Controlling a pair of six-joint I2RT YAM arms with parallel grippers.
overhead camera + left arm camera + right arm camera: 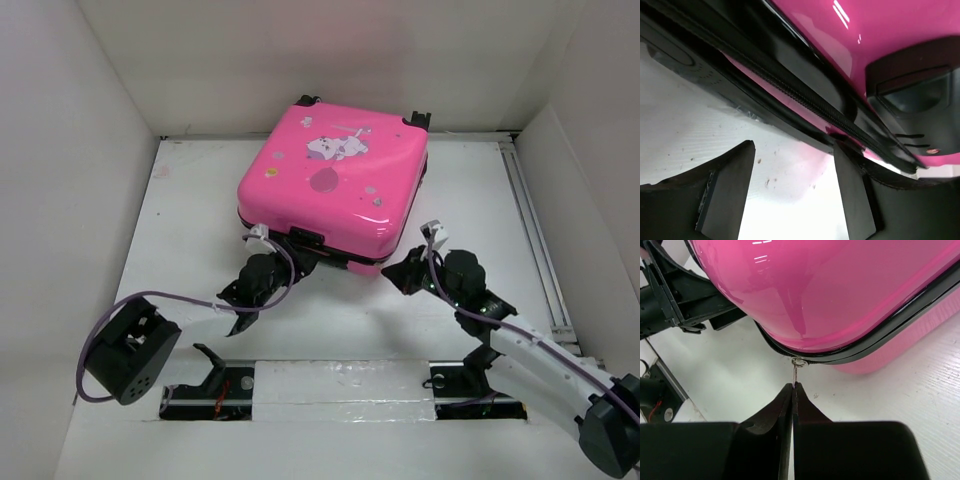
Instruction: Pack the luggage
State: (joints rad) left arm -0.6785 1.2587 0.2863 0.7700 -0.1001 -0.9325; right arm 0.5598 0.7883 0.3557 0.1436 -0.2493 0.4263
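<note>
Luggage [335, 185] shut, lying flat mid-surface [480, 200], toward far side. R gripper [793, 386]: jaws pressed together, pinching zip pull [797, 371] at near-right corner. L gripper [794, 150]: jaws spread, empty, just by black trim [790, 75] on near edge. Risks: thin pull slipping out if tugged off seam line; case sliding w/o L bracing.

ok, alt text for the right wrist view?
Right fingers shut on the thin metal zipper pull, at the black seam on a rounded corner of the pink luggage. White table underneath.
</note>
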